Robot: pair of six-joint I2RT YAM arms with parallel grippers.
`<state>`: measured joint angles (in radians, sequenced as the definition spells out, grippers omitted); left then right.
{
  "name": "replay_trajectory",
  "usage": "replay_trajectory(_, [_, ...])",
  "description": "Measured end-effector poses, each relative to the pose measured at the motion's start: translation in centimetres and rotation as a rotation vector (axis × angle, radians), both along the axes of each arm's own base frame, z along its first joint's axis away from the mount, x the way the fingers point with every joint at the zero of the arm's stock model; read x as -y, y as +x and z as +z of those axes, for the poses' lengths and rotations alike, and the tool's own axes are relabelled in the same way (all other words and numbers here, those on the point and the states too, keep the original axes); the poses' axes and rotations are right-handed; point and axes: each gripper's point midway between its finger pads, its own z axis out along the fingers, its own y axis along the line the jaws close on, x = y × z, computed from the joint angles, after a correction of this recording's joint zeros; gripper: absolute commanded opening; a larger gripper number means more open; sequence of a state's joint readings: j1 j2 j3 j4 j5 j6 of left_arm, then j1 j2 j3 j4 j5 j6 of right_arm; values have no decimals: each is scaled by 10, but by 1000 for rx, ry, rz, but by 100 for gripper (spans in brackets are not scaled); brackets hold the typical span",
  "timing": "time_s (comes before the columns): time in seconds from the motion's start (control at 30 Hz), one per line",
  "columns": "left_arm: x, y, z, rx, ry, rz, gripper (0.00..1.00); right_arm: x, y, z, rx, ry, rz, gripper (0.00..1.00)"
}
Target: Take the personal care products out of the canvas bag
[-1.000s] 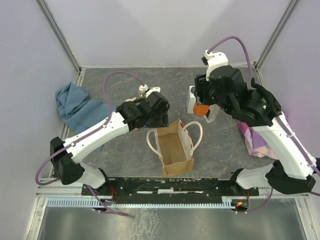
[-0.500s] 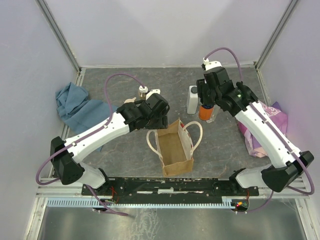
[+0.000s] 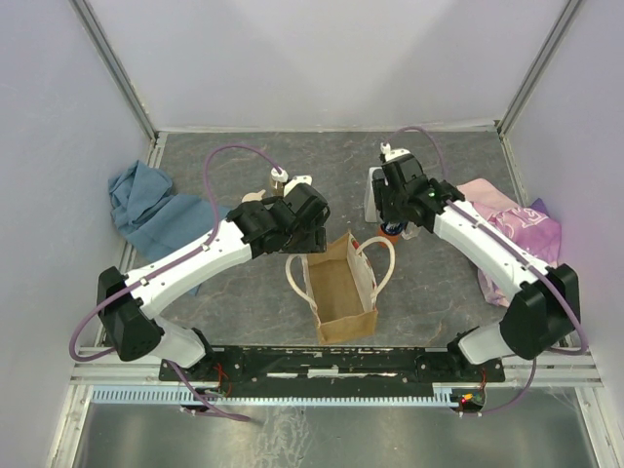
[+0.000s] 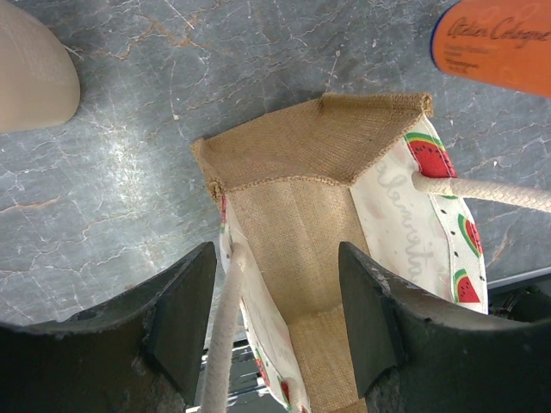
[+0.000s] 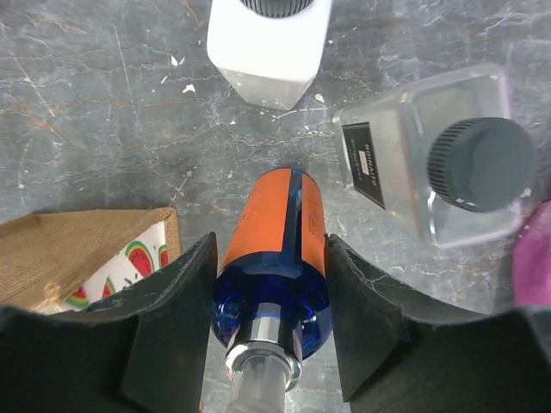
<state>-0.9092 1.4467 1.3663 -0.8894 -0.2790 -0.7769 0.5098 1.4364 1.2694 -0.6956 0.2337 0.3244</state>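
1. Your right end effector (image 5: 269,251) holds the blue bottle (image 5: 274,206), a finger pressed on each side of its blue top.
2. That bottle is outside the bag (image 3: 341,288), just past the bag's far right corner. You cannot tell from these views whether its base touches the desk (image 3: 244,161).
3. The white bottle (image 5: 269,43) stands on the desk just beyond the blue bottle. The clear bottle (image 5: 422,163) stands beside it to the right, apart from both.
4. Your left end effector (image 4: 275,280) hovers over the bag's mouth with its fingers wide apart and gripping nothing. One cream handle (image 4: 225,335) runs up between them.
5. The bag stands upright and open between your two arms, near the desk's near edge. Its burlap floor and watermelon-print lining are in view.
6. The beige bottle (image 4: 30,73) stands on the desk beyond the bag to the left, well apart from the other three.
7. A blue cloth (image 3: 141,205) lies at the desk's left edge and a pink cloth (image 3: 507,229) at its right edge.
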Motion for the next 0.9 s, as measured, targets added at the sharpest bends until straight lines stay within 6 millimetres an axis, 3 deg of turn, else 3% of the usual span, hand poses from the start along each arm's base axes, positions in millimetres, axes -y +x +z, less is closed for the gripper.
replay_trajectory(0.17, [0,0,0,-1,2,0,66,-3,5,-28,-30,-8,-2,38])
replay_trajectory(0.4, [-1,-1,-1,-5,7,0,65,-11,26,-24,37,35,-17,38])
replay_trajectory(0.63, [-3,-2,-2,-10,14,0,66,-13,34,-20,67,48,-19,56])
replay_trajectory(0.77, [-4,-3,-2,-12,17,0,66,-11,30,7,133,70,-10,61])
replay_trajectory(0.9, [-4,-3,-2,-12,16,0,65,-4,13,72,280,119,11,63])
